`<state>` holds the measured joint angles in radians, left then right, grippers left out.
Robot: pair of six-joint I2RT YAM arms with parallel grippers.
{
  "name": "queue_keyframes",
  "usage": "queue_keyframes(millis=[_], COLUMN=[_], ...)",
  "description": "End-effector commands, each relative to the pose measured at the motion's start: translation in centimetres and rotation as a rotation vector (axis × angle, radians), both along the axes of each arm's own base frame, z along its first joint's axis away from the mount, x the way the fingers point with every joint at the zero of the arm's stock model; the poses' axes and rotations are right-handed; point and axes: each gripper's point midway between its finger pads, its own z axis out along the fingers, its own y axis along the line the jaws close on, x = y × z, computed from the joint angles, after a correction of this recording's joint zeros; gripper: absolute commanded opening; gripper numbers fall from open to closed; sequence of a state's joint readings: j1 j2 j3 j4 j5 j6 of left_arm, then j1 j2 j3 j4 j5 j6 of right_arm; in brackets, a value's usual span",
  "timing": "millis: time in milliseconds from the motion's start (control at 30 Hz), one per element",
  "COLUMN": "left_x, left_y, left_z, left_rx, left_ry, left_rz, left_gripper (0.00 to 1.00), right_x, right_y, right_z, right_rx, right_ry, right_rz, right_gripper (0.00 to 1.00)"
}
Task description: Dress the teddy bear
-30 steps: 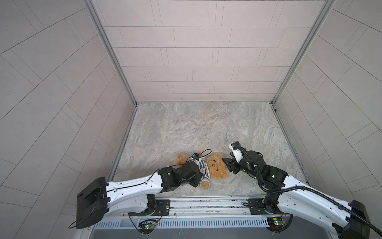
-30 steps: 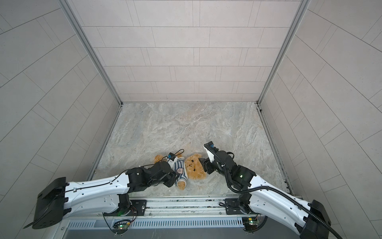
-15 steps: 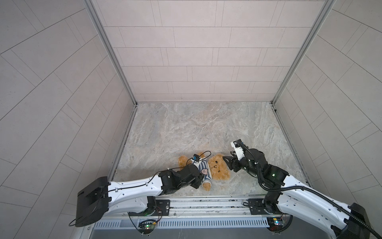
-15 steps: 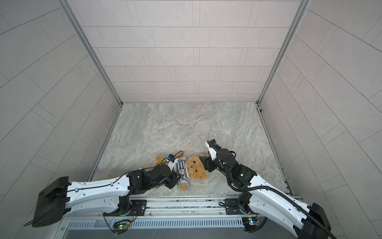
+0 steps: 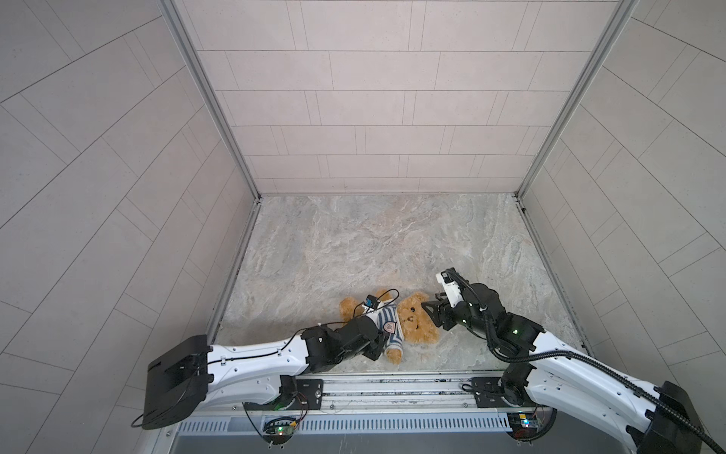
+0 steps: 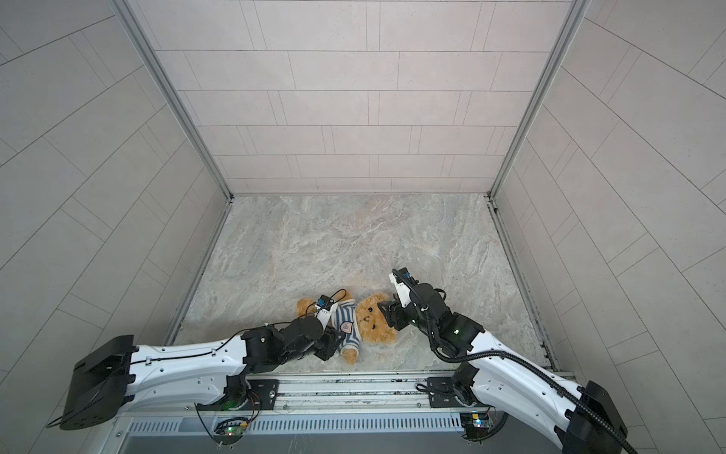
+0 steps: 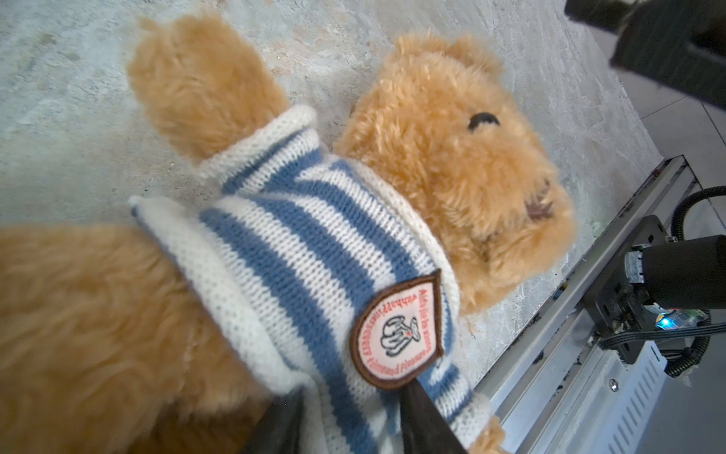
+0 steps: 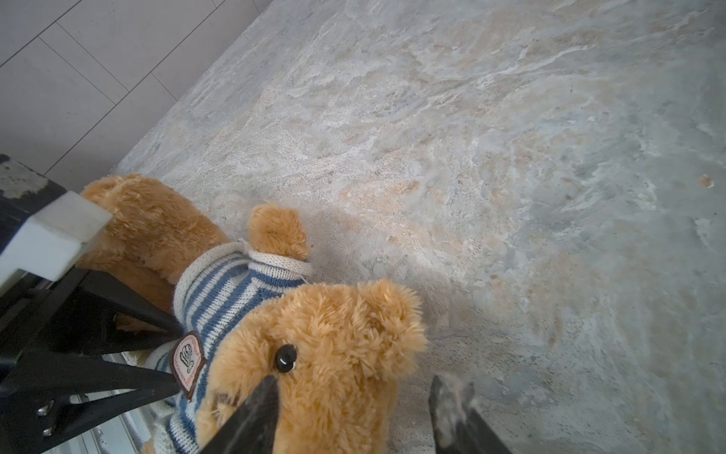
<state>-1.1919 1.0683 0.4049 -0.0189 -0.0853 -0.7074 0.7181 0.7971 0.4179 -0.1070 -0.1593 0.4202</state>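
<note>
The teddy bear [image 5: 414, 320] [image 6: 373, 322] lies on its back near the table's front edge, head toward the right. It wears a blue-and-white striped shirt [image 7: 294, 255] [image 8: 220, 291] with a brown-edged badge [image 7: 396, 334]. My left gripper [image 7: 353, 391] [image 5: 379, 342] is open over the shirt's lower part just below the badge, with knit lying between its fingers. My right gripper [image 8: 355, 380] [image 5: 430, 314] stands open at the bear's head [image 8: 334, 353]. One finger lies over the face and the other stands clear of the head beside the ear.
A metal rail [image 5: 393, 387] runs along the front edge just below the bear. Tiled walls [image 5: 373, 118] close in the back and both sides. The marble tabletop [image 5: 373, 243] stretches behind the bear. The left wrist camera cable [image 5: 387, 293] loops above the shirt.
My right gripper has stayed at the bear's head. The left gripper has shifted slightly toward the front edge with the shirt. The bear has barely moved.
</note>
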Motion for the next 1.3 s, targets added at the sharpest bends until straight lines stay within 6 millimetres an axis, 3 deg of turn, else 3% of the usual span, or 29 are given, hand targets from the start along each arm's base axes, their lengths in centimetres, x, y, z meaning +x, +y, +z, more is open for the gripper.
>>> queue_keyframes(millis=[0,267,767,867,1000,1133,1267], left_x=[-1.3,-1.4,-1.4,-1.4,-1.4,-1.3,-1.0], left_y=[1.7,1.9,1.6,1.6,1.4,1.6,2.2], left_z=[-2.8,-3.1,-3.4,-3.2,-2.7,-1.5,0.5], left_rx=[0.086,0.085,0.092,0.088,0.066,0.047,0.033], left_ry=[0.066,0.068,0.068,0.066,0.064,0.053,0.037], left_rz=[-0.009,-0.006,-0.016,-0.015,-0.010,-0.002,0.016], left_gripper=[0.44,0.44,0.44,0.44,0.44,0.46,0.56], right_x=[0.2,-0.2,-0.2,0.0,0.1,0.3,0.6], right_y=[-0.4,-0.8,2.8,3.6,3.8,3.6,3.2], right_z=[-0.3,-2.3,-4.3,-4.3,-4.5,-3.3,-1.0], right_rx=[0.030,0.091,0.225,0.253,0.235,0.223,0.199], right_ry=[0.016,0.097,0.211,0.225,0.249,0.190,0.058], right_rz=[-0.030,-0.049,0.063,0.086,0.088,0.107,0.133], right_gripper=[0.64,0.64,0.60,0.51,0.25,0.04,0.00])
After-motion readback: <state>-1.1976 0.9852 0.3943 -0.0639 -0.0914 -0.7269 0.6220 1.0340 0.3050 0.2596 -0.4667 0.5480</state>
